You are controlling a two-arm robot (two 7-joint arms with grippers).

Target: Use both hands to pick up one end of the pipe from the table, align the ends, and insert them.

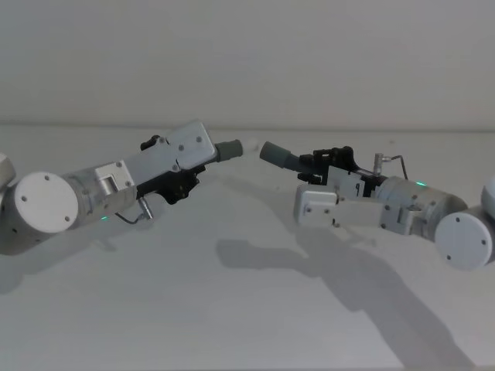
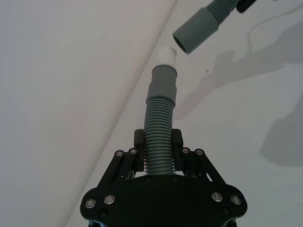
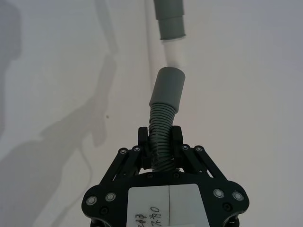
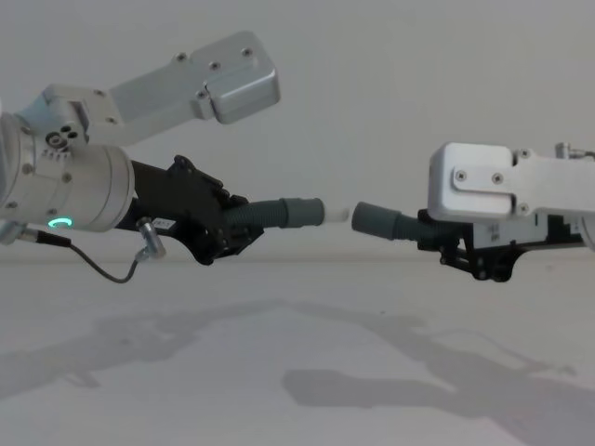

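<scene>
Both pipe pieces are held in the air above the white table (image 1: 232, 317). My left gripper (image 1: 182, 181) (image 2: 158, 142) (image 4: 228, 229) is shut on a ribbed grey hose piece (image 2: 160, 113) whose stepped cuff (image 4: 290, 212) carries a pale whitish tip (image 2: 166, 56) (image 4: 337, 213). My right gripper (image 1: 319, 164) (image 3: 161, 140) (image 4: 448, 243) is shut on the other ribbed piece, whose wider grey cuff (image 3: 168, 87) (image 4: 376, 221) (image 1: 274, 154) faces the tip. The two ends point at each other with a small gap, the tip just outside the cuff's mouth and slightly off its axis.
A plain pale wall stands behind the table. The arms' shadows (image 1: 309, 263) fall on the bare table surface below them. A thin grey cable (image 4: 102, 265) loops under the left wrist, beside its green ring light (image 4: 60, 222).
</scene>
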